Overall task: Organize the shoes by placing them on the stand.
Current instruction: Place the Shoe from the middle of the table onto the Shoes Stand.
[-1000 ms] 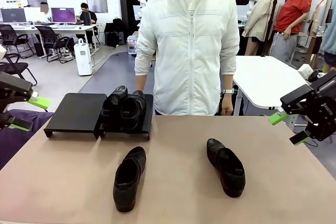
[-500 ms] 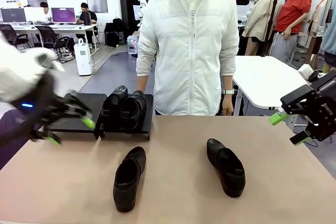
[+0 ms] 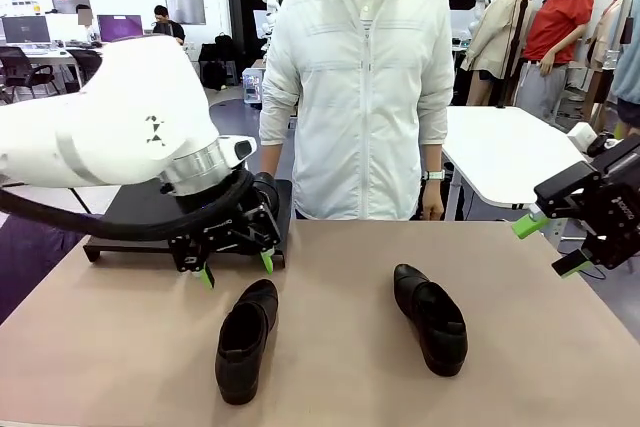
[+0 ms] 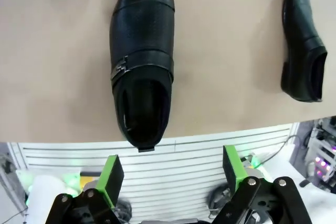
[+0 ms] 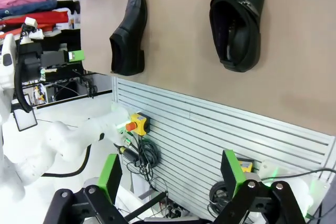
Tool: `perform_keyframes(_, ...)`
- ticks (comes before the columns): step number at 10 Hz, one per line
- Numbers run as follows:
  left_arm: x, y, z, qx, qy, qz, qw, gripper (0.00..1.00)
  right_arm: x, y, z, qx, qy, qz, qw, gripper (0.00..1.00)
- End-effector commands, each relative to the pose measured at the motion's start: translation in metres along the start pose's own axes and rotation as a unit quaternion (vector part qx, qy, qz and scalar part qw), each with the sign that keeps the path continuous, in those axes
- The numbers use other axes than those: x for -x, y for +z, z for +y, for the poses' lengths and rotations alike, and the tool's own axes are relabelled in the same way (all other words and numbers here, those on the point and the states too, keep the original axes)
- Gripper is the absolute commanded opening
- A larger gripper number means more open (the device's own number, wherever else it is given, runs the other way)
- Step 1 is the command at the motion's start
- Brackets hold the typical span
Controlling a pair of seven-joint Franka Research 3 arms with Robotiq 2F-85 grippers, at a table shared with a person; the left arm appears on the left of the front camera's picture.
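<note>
1. The first loose shoe [image 3: 243, 340] is the nearest item. It lies flat on the table [image 3: 120, 347] on my side of the stand [image 3: 125, 209], just in front of the stand's right platform. It is not yet placed.
2. The second loose shoe [image 3: 430, 318] lies flat on the table, also on my side of the stand and well off to its right. It is well apart from the first shoe and not yet placed.
3. The left gripper [image 3: 237, 269] hangs between the stand's front edge and the first loose shoe, pads pointing down. Its jaws are spread wide with nothing between them. In the left wrist view the shoe's open heel end is the end nearest the fingers. I see no contact.
4. The right gripper [image 3: 547, 245] sits far to the right of the stand, past the table's edge. Its jaws are wide and empty.
5. On the stand, part of a shoe on the stand [image 3: 268, 189] shows on the right platform. The left arm hides the rest, so I cannot count what is up there. The visible strip of the left platform is bare.
6. The person [image 3: 365, 87] stands behind the stand, arms down.
7. My assessment is that the task is partly done. At least two shoes remain, and the first loose shoe is the likely next pick.
</note>
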State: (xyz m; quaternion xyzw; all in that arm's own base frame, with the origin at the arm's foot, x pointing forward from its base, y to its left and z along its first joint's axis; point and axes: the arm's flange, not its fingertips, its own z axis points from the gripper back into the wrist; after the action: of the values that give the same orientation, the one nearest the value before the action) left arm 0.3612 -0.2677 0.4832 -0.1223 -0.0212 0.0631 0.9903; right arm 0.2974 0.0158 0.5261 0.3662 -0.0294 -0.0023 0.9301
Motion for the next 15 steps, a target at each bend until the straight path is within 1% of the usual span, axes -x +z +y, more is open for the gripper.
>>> perform_keyframes(1,0.019,0.01,0.026,-0.008,0.034,-0.005,0.999,0.97,-0.002,0.004,0.0,-0.01,0.009,0.002,1.0,1.0)
perform_keyframes(2,0.019,0.01,0.026,-0.008,0.034,-0.005,0.999,0.97,-0.002,0.004,0.0,-0.01,0.009,0.002,1.0,1.0)
perform_keyframes(3,0.003,0.002,0.007,0.002,0.008,0.003,1.0,0.97,-0.002,0.004,0.0,-0.01,0.009,0.002,1.0,1.0)
perform_keyframes(4,-0.017,-0.022,-0.008,-0.048,-0.011,0.03,0.998,0.97,-0.002,0.004,0.0,-0.01,0.009,0.002,1.0,1.0)
perform_keyframes(5,-0.03,-0.041,-0.012,-0.061,-0.034,0.055,0.996,0.97,-0.002,0.004,0.0,-0.01,0.009,0.002,1.0,1.0)
perform_keyframes(6,-0.038,-0.055,-0.013,-0.063,-0.047,0.067,0.995,0.97,-0.002,0.004,0.0,-0.01,0.009,0.002,1.0,1.0)
perform_keyframes(7,-0.045,-0.069,-0.013,-0.07,-0.043,0.074,0.994,0.97,-0.002,0.004,0.0,-0.01,0.009,0.002,1.0,1.0)
perform_keyframes(9,-0.052,-0.093,-0.017,-0.079,-0.048,0.099,0.991,0.97,-0.002,0.004,0.0,-0.01,0.009,0.002,1.0,1.0)
perform_keyframes(11,-0.059,-0.118,-0.025,-0.086,-0.063,0.138,0.985,0.97,-0.002,0.004,0.0,-0.01,0.009,0.002,1.0,1.0)
perform_keyframes(12,-0.061,-0.126,-0.029,-0.093,-0.069,0.151,0.982,0.97,-0.002,0.004,0.0,-0.01,0.009,0.002,1.0,1.0)
perform_keyframes(15,-0.063,-0.13,-0.032,-0.081,-0.069,0.164,0.981,0.97,-0.002,0.004,0.0,-0.01,0.009,0.002,1.0,1.0)
